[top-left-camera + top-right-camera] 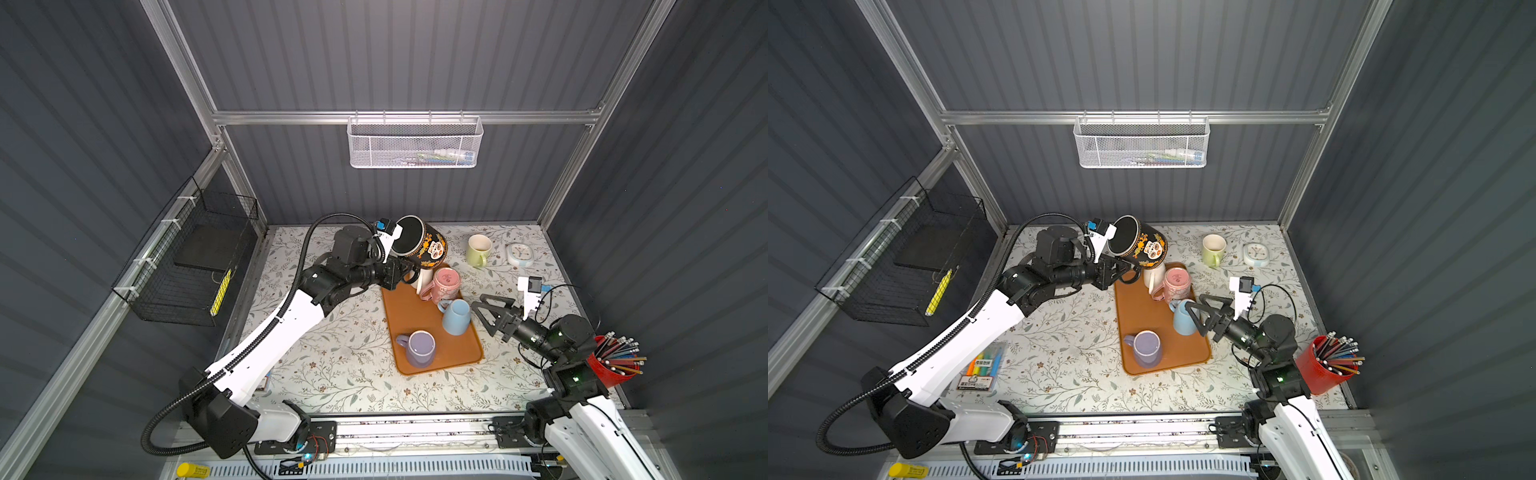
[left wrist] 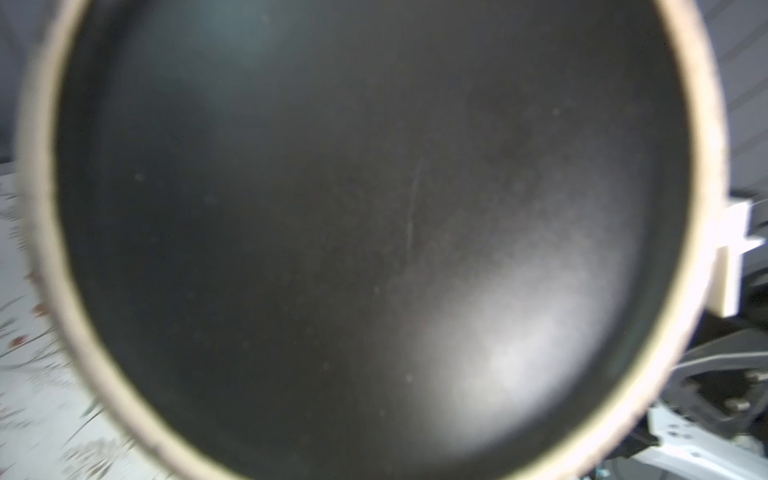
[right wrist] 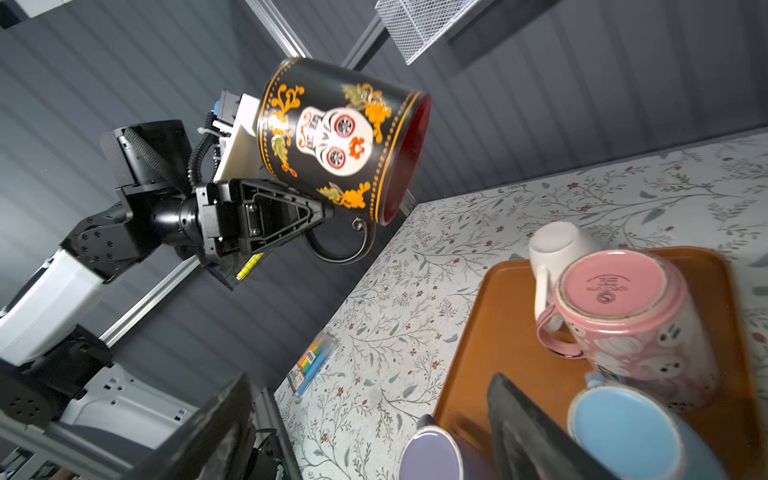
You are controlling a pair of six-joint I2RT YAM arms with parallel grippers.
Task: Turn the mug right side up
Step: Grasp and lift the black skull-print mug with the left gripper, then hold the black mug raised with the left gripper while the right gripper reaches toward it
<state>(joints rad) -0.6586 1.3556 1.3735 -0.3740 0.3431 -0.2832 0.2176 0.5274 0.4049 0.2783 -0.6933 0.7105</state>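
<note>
A black wire basket [image 1: 187,266] hangs on the left wall. Near the bench's [image 1: 332,365] front-left corner, beside the white left arm [image 1: 266,345], lies a clear flat pack of coloured highlighter pens [image 1: 980,369].

The left gripper [image 1: 404,271] is clenched on the curled handle of the black ceramic mug painted with a white skull and orange flowers [image 1: 428,245], near the handle's top. The mug hangs in the air above the far-left corner of the orange rectangular plastic tray [image 1: 411,311], close to the bench's back edge. It lies roughly on its side. Its dark base with a pale ring points up towards the left arm and fills the left wrist view [image 2: 374,232]. Its red-lined mouth faces right and downward.

At the tray's far end a white ceramic mug [image 1: 424,281] and a pink ceramic mug [image 1: 448,283] stand bottom up, just beside each other. A lilac ceramic mug [image 1: 420,350] sits near the tray's front edge and a pale blue ceramic mug [image 1: 456,318] at its right edge. The blue one stands bottom up; I cannot tell which way up the lilac one stands.

The right gripper [image 1: 478,302] hovers well above the height of the blue mug, jaws spread wide and grasping nothing.

Near the back edge a pale green ceramic mug [image 1: 478,249] stands upright, with a round white-and-blue clock [image 1: 519,254] lying flat to its right. A red cup of pencils [image 1: 600,370] stands at the bench's right edge.
</note>
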